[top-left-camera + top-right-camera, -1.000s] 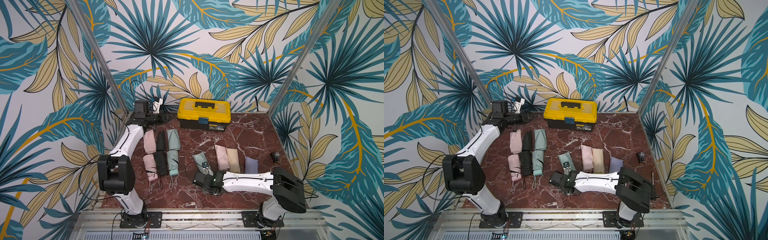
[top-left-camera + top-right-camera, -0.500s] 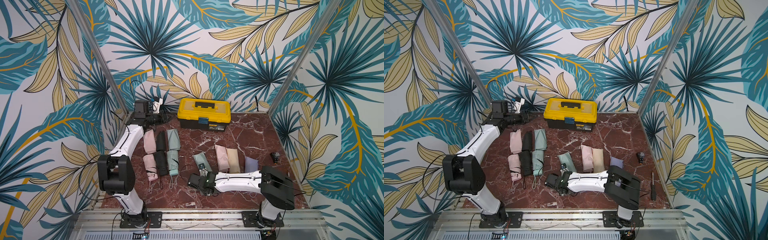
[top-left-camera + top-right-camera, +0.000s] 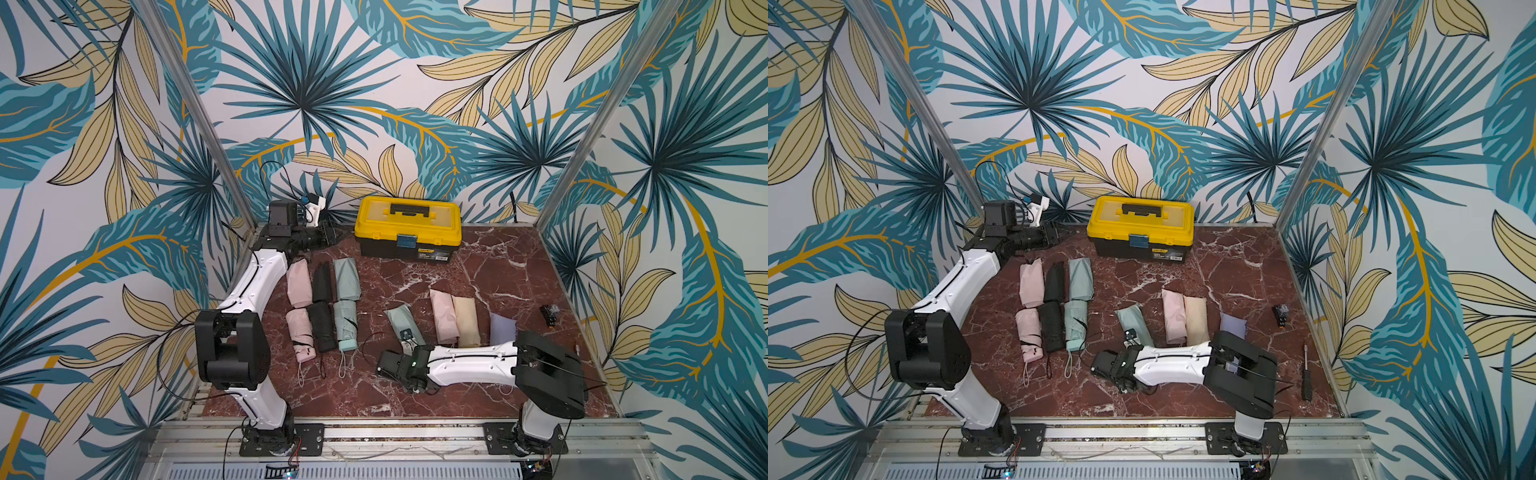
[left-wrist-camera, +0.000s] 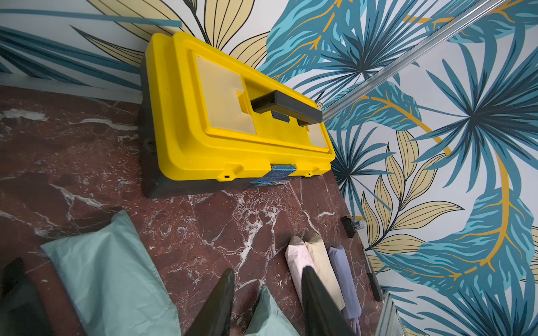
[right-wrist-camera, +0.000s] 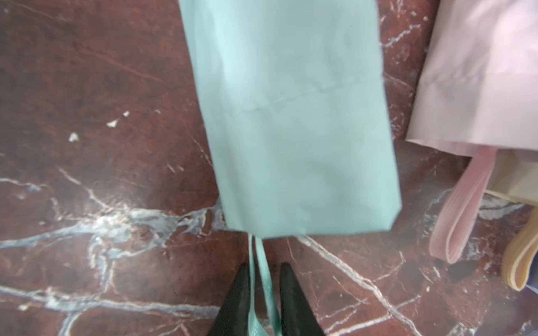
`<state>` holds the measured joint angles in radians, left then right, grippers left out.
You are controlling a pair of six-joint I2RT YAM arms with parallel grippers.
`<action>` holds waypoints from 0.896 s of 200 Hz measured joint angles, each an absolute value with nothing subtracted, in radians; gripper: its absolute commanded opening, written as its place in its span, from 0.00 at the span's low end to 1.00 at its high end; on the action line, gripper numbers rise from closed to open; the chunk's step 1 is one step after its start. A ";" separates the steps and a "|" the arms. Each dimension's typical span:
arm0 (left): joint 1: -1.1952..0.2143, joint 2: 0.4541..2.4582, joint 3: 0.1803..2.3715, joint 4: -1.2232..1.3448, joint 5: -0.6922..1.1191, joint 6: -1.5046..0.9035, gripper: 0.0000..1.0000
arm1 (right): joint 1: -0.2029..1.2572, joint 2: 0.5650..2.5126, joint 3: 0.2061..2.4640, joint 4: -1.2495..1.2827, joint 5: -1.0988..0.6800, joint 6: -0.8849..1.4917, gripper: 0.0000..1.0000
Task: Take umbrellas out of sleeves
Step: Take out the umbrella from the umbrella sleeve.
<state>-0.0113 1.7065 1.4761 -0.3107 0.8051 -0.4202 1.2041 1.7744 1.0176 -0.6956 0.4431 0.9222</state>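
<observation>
A mint sleeve point(image 5: 291, 116) with its umbrella inside lies mid-table point(image 3: 399, 322). Its mint wrist loop point(image 5: 260, 261) trails out of the near end. My right gripper point(image 5: 266, 266) has its jaws narrow on either side of that loop, with a slit still showing. Pink point(image 3: 444, 316), beige point(image 3: 466, 320) and lilac point(image 3: 502, 330) sleeved umbrellas lie to its right. At the left lie bare pink point(image 3: 300, 332), black point(image 3: 323, 326) and mint point(image 3: 345, 326) umbrellas, with flat empty sleeves point(image 3: 323, 282) behind them. My left gripper point(image 3: 328, 237) point(image 4: 268, 270) hangs open and empty at the back left.
A yellow-lidded black toolbox point(image 3: 409, 226) stands against the back wall. A small black object point(image 3: 549, 313) and a screwdriver point(image 3: 1307, 374) lie by the right wall. Leaf-patterned walls close in three sides.
My right arm has shifted a little to the left and its jaws have narrowed around the mint loop. The left arm has not moved.
</observation>
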 measured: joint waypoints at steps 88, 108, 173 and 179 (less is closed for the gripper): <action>-0.011 1.707 1.476 -0.311 0.805 -0.420 0.40 | 1.224 1.745 0.968 -0.638 0.469 0.962 0.13; -0.011 1.707 1.476 -0.311 0.805 -0.420 0.40 | 1.228 1.741 0.958 -0.615 0.467 0.968 0.09; -0.011 1.714 1.476 -0.311 0.805 -0.420 0.40 | 1.229 1.671 0.879 -0.593 0.455 0.960 0.10; -0.011 1.716 1.476 -0.311 0.805 -0.420 0.40 | 1.229 1.666 0.875 -0.590 0.454 0.959 0.11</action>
<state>-0.0109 1.7157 1.4761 -0.3107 0.8047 -0.4198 1.2293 1.6665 0.8745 -0.5903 0.4541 0.9592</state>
